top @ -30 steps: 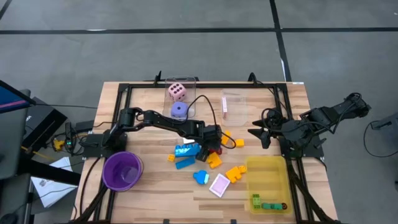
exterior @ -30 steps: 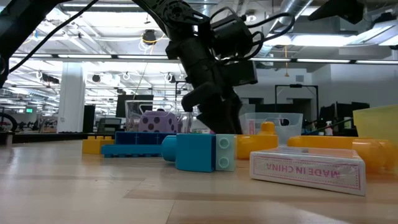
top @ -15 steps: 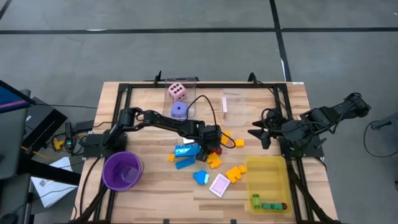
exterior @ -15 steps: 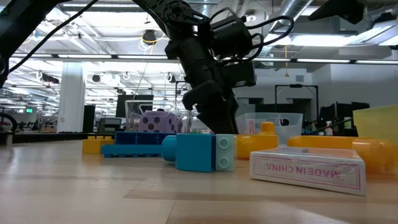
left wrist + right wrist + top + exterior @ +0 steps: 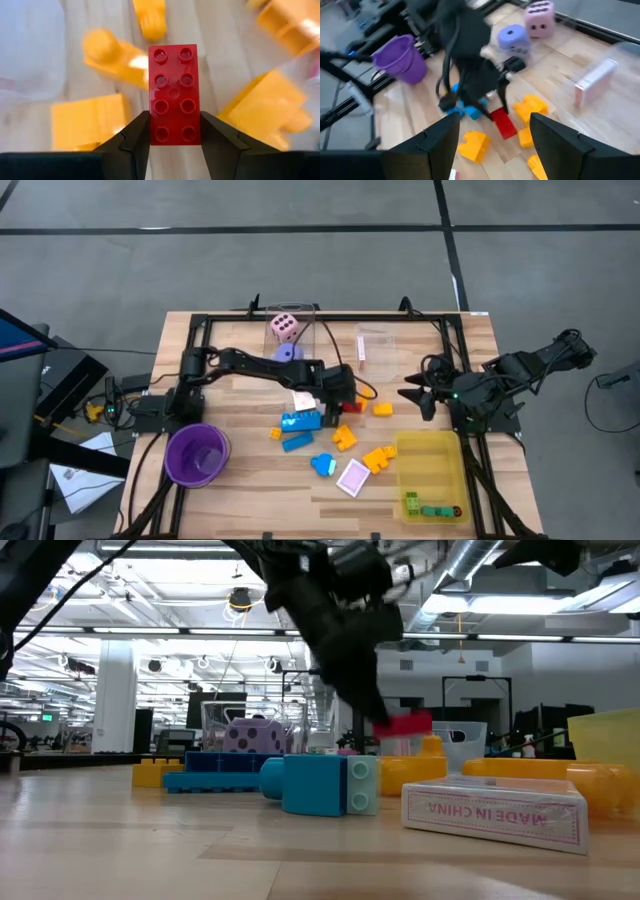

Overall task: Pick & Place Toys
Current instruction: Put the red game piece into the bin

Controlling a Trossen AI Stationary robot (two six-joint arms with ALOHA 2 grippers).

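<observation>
From where I stand, the left claw (image 5: pixel 175 145) is clamped on a red studded plastic brick (image 5: pixel 174 94), its two dark fingers (image 5: pixel 131 141) pressing the long sides near one end. The low view shows that brick (image 5: pixel 402 724) lifted clear of the wooden bench (image 5: pixel 240 480), hanging above the scattered pieces near the middle of the bench. Below and around it lie yellow and orange plastic blocks (image 5: pixel 345 437), and just beside the arm sits a blue plastic block (image 5: pixel 301 421) with another flat blue piece (image 5: pixel 296 442) next to it. A flat pink-white card box (image 5: pixel 353 477) lies nearer the front edge, close to a small blue heart-shaped piece (image 5: pixel 322 465). Toward the back of the bench, a pink dotted die (image 5: pixel 285 328) sits inside a clear box, and a purple dotted die (image 5: pixel 286 353) sits just in front of it, partly behind the arm. A purple round cup (image 5: pixel 197 455) stands at the front left. A yellow tray (image 5: pixel 430 470) at the front right holds a few green pieces (image 5: pixel 411 502). The right claw (image 5: pixel 412 394) waits at the right edge of the bench, its fingers (image 5: pixel 440 145) standing apart and holding nothing.
</observation>
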